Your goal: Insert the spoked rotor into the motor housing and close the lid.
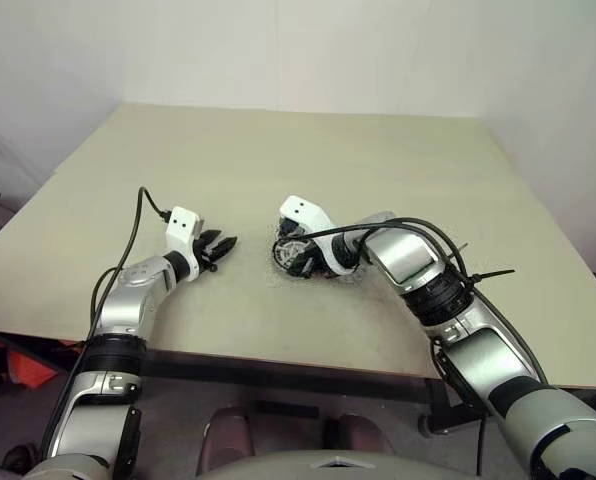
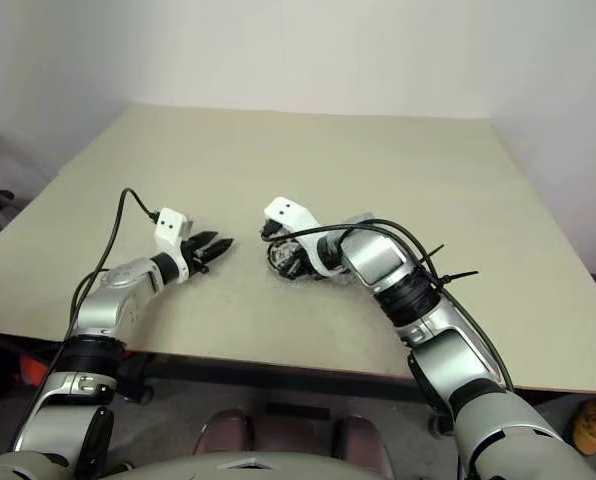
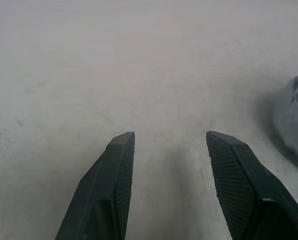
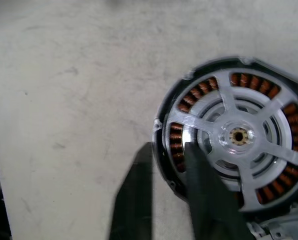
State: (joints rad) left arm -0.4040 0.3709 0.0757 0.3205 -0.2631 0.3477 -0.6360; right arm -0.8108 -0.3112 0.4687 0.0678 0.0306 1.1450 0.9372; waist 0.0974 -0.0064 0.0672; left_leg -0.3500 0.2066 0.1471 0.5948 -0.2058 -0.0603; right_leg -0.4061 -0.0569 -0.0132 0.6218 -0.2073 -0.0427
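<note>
The motor housing [image 4: 249, 80] lies on the table, its copper windings ringing the inside. The spoked rotor [image 4: 237, 135] sits flat inside it, bright silver, hub at the centre. My right gripper [image 4: 167, 146] points down at the housing's edge: one finger stands outside the rim, the other over the rotor's edge, with a gap between them and the rim in it. In the head views the right gripper [image 1: 300, 262] covers most of the housing [image 1: 288, 250]. My left gripper [image 1: 223, 247] hovers open and empty a short way left of it. The lid is hidden.
The beige table [image 1: 278, 160] stretches bare to the back and to both sides. In the left wrist view a grey rounded part [image 3: 294, 120] sits on the table off to one side of the open left gripper [image 3: 170, 135]; I cannot tell which part it is.
</note>
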